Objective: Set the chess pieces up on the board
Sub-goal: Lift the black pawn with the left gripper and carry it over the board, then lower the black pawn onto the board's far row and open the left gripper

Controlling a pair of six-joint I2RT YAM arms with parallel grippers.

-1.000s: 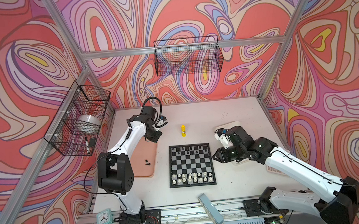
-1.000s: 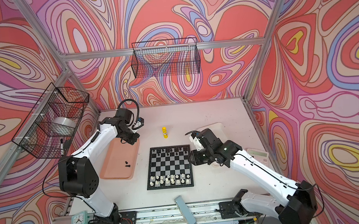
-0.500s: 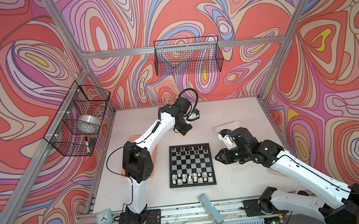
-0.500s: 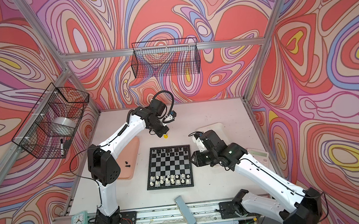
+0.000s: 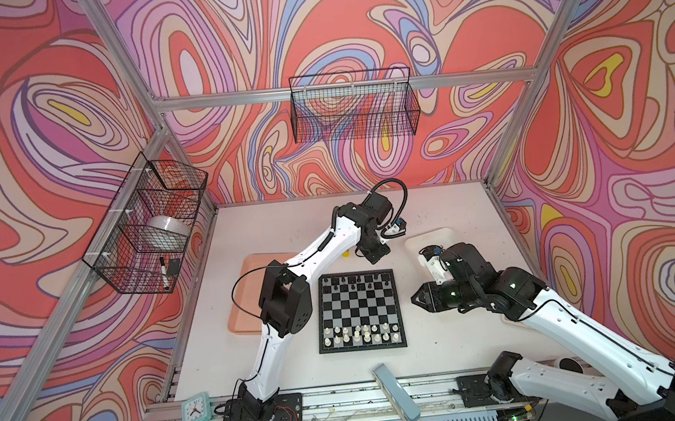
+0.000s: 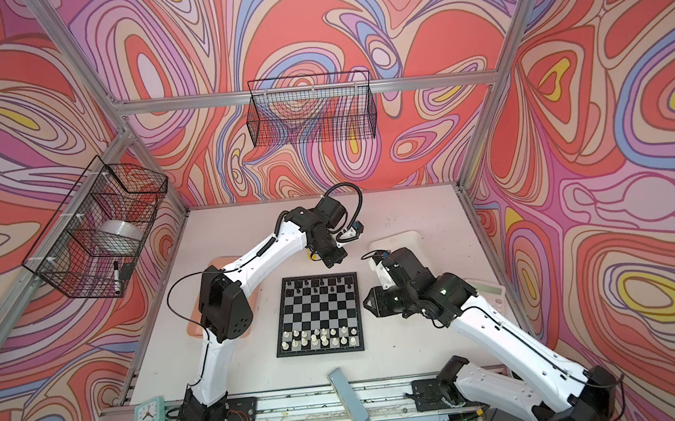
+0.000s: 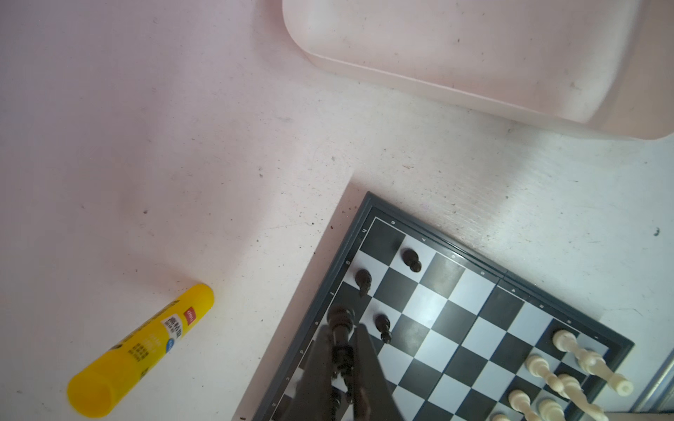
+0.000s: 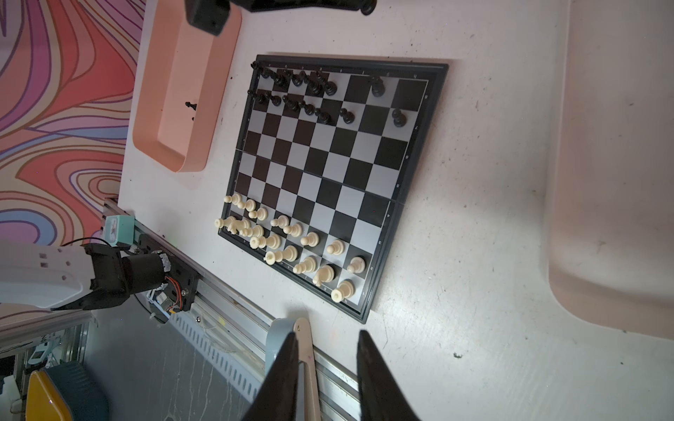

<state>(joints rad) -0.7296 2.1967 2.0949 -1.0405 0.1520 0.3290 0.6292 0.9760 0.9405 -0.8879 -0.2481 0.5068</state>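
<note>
Clamping one slim, knob-headed black chessman (image 7: 341,322), the left gripper (image 7: 343,337) hangs over the far edge of the board (image 5: 358,305). Black pieces (image 5: 348,279) stand on its two far rows, cream pieces (image 5: 357,334) on its two near rows. Beside the board, the right gripper (image 8: 326,340) stands parted and empty.

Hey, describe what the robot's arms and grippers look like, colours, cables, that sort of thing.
Both arms, left arm and right arm, have white shell links with black joint housings. A ribbed black hose loops at the left wrist; thin black cables run along both. The left gripper and right gripper have dark, tapered, wedge-shaped fingers. Small green lights glow on the right arm's joints.
</note>
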